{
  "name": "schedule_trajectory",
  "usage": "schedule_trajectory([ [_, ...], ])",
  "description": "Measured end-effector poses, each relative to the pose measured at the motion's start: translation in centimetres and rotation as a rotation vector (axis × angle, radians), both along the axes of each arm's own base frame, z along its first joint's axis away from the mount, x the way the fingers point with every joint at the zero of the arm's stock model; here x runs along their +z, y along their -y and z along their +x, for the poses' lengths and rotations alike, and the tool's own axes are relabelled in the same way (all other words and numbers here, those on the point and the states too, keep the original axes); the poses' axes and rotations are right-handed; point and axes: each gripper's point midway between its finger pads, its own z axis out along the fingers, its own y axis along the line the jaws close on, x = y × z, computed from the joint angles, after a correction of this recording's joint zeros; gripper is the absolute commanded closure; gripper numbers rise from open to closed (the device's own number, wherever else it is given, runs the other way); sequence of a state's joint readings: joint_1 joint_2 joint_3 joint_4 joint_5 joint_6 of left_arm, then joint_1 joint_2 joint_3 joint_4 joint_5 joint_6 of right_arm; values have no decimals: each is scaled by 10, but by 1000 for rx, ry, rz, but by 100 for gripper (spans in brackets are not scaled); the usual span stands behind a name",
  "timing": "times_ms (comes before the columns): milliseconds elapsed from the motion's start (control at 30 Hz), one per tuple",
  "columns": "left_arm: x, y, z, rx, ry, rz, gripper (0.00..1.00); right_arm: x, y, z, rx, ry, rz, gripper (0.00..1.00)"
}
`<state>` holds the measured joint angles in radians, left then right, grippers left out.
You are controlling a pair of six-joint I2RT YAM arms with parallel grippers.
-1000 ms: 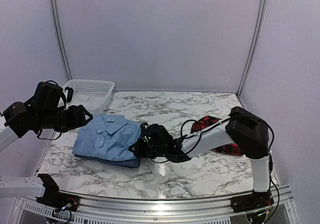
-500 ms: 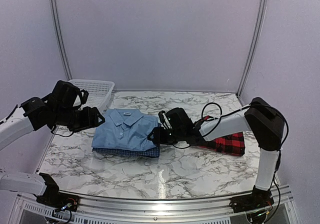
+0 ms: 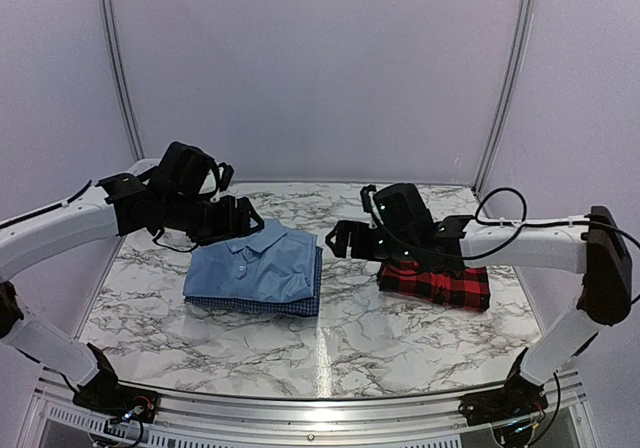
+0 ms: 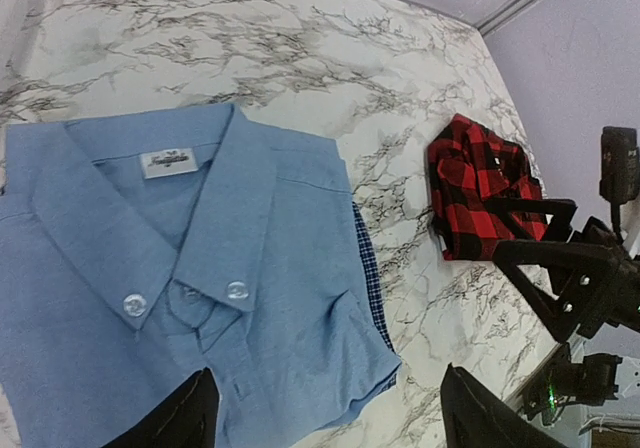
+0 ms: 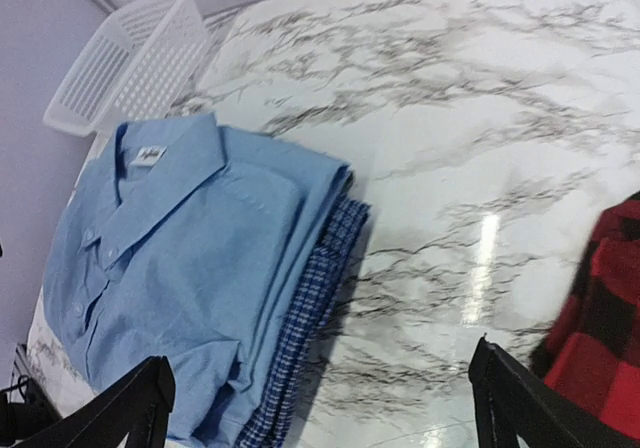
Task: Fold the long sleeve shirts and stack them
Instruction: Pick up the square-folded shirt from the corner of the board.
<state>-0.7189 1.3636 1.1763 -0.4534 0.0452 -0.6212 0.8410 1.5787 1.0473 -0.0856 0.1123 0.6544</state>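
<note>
A folded light blue collared shirt (image 3: 255, 268) lies on top of a folded blue checked shirt (image 3: 318, 280) at the table's centre-left. Only the checked shirt's edges show. The red-and-black plaid shirt (image 3: 440, 283) lies folded to their right, apart from the stack. My left gripper (image 3: 245, 218) hovers open over the collar end of the light blue shirt (image 4: 200, 268), holding nothing. My right gripper (image 3: 340, 240) hangs open between the stack and the plaid shirt, above bare table. In the right wrist view the checked edge (image 5: 310, 318) sits between its open fingers (image 5: 140, 408).
A white mesh basket (image 5: 130, 58) stands at the back left corner, behind the left arm. Marble table (image 3: 350, 338) extends in front of the shirts. Purple walls close in the back and sides.
The right gripper has opened, let go of the stack's right edge and drawn back toward the plaid shirt. The stack has slid right. The left arm swung right over the collar.
</note>
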Motion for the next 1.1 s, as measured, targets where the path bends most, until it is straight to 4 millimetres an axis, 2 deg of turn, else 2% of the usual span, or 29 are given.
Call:
schedule_trajectory([
  [67, -2, 23, 7, -33, 3, -4, 21, 5, 27, 5, -63, 12, -6, 2],
  [133, -6, 46, 13, -63, 3, -3, 22, 0, 61, 7, -133, 5, -27, 1],
  [300, -26, 115, 17, -160, 3, 16, 25, -15, 136, -1, -287, -37, -81, 2],
  [400, -40, 159, 15, -220, 11, 28, 27, -13, 176, -9, -371, -39, -81, 5],
  [500, -56, 193, 16, -258, 14, 39, 27, -9, 219, -15, -477, -26, -65, 7],
  [600, -76, 222, 21, -281, 10, 47, 24, -13, 263, -19, -596, -24, -52, 10],
  [700, -96, 240, 31, -287, 5, 60, 22, -29, 304, -26, -702, -57, -48, 12],
  [800, -113, 260, 43, -294, 8, 58, 21, -48, 326, -30, -750, -110, -57, 13],
  [867, -120, 269, 50, -300, 11, 53, 21, -55, 330, -30, -754, -137, -64, 16],
  [1000, -124, 287, 60, -307, 30, 29, 22, -72, 338, -24, -750, -186, -63, 23],
  [1100, -128, 294, 65, -306, 39, 25, 23, -87, 350, -19, -769, -225, -61, 26],
])
